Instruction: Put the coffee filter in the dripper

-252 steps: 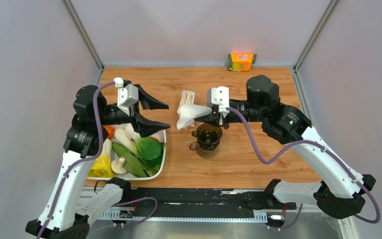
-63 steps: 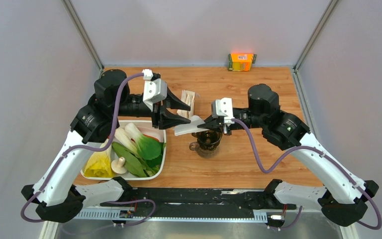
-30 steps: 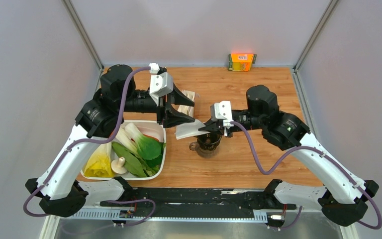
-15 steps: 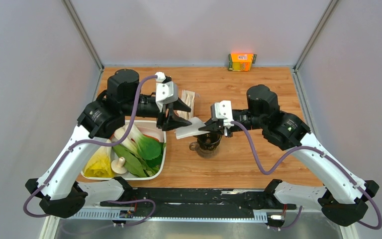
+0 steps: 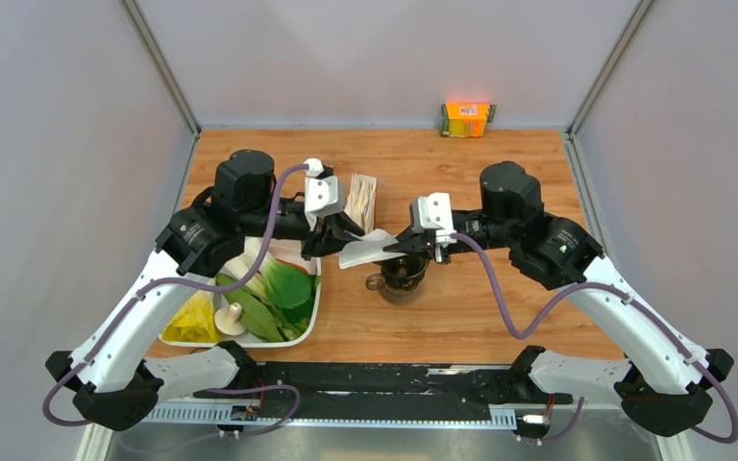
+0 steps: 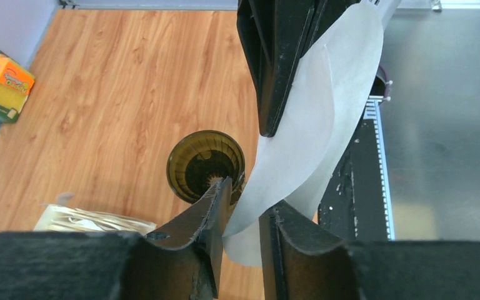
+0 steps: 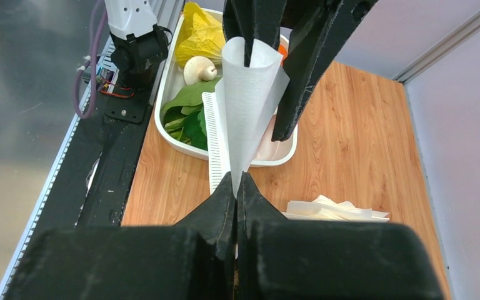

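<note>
- While the right gripper (image 7: 236,184) pinches the pointed end of the coffee filter (image 7: 247,106) with its jaws fully closed, the paper hangs in the air. It is well above the rim of the dripper (image 5: 404,270) and reaches out to its left, not inside it.
- At the filter's wide end, the end farther from the dripper, the left gripper (image 6: 244,212) stands partly open and grips nothing. One finger seems to reach into the cone's mouth, and the other sits outside the wall.
- Judging from this, the step is spreading the flattened cone. Close the left jaws gently on one wall only and pull lightly, since thin paper creases or tears.
- Then swing the tip over the dripper's centre and lower it point first.
- Avoid nudging the dripper, which looks light, towards the packet of filters (image 5: 360,197) behind it.
</note>
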You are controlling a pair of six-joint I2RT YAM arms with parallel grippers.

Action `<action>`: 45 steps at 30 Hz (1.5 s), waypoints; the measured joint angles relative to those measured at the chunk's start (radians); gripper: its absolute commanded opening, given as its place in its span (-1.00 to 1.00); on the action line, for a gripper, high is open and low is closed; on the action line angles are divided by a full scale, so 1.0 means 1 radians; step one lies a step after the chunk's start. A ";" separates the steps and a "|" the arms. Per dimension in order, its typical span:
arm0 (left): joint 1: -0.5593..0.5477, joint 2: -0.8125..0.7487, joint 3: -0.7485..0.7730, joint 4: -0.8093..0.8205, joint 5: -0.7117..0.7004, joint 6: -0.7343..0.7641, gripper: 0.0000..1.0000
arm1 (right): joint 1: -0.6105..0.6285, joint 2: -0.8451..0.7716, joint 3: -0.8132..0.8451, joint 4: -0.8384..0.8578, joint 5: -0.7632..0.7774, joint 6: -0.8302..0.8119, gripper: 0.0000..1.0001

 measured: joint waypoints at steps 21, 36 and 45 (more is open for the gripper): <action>-0.014 -0.031 0.030 -0.032 0.088 0.295 -1.00 | 0.000 0.088 0.049 -0.123 -0.035 0.080 0.61; -0.125 0.023 0.112 -0.206 -0.020 0.588 -1.00 | 0.000 0.145 0.051 -0.171 -0.145 0.143 0.18; -0.128 0.035 0.119 -0.176 -0.080 0.553 -1.00 | 0.000 0.134 0.041 -0.172 -0.141 0.140 0.62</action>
